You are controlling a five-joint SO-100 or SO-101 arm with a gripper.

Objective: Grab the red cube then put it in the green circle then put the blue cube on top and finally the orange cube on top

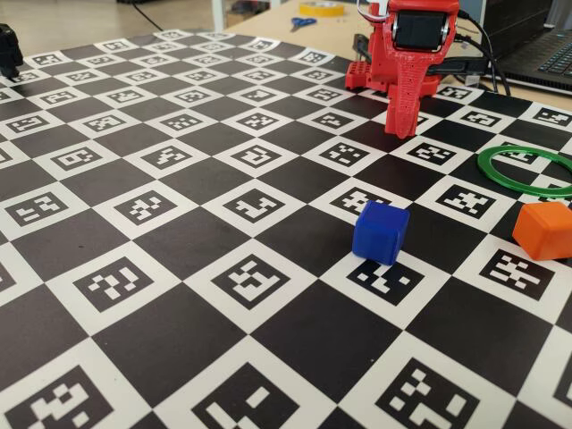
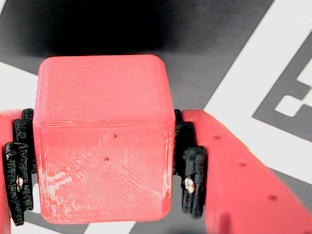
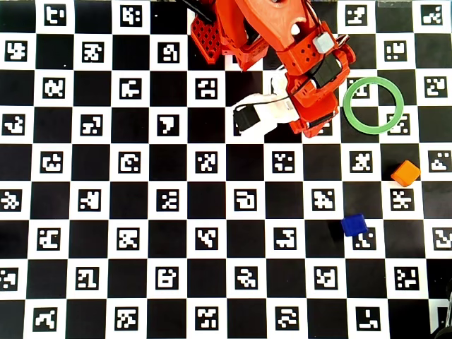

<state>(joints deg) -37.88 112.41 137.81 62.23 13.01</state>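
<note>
In the wrist view the gripper point(image 2: 105, 168) is clamped on the red cube point(image 2: 105, 141), its 2 black pads point(image 2: 192, 180) pressed to the cube's left and right faces above the checkered board point(image 2: 273, 63). Overhead, the arm point(image 3: 296, 56) reaches down just left of the green circle point(image 3: 373, 105), which lies flat on the board. The orange cube point(image 3: 405, 173) sits below the circle near the right edge, and the blue cube point(image 3: 354, 224) lies lower still, apart from both.
</note>
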